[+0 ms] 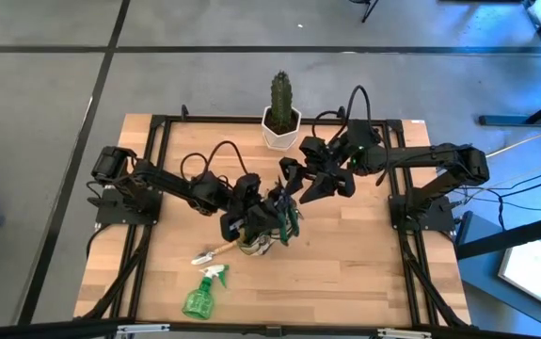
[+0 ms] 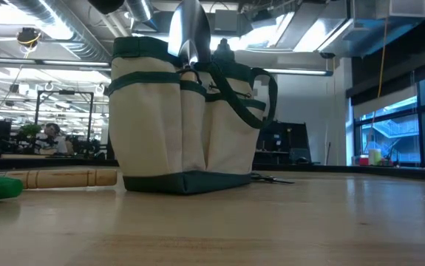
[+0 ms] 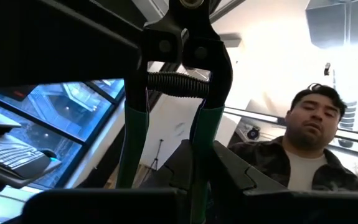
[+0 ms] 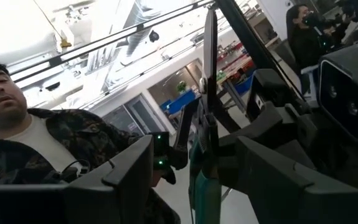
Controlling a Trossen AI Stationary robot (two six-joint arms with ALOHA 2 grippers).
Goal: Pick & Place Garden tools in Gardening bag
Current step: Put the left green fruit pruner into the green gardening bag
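While the left gripper (image 1: 272, 218) clamps the shears (image 3: 177, 112) upright just over the bag (image 2: 190, 118), the right gripper (image 1: 310, 184), fingers apart, is around the shears, about to take them from the left.

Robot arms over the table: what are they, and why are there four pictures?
They are two robot arms working at a wooden table. One picture looks straight down from above. One looks across the tabletop. Two come from cameras on the arms' wrists, and those also show a person in the room behind.

On the table are a cloth bag, a green spray bottle, a wooden-handled tool and a potted cactus.

The left fingers, above the bag, are shut on green-handled shears. The right fingers are close by. They are open, one on each side of the shears.
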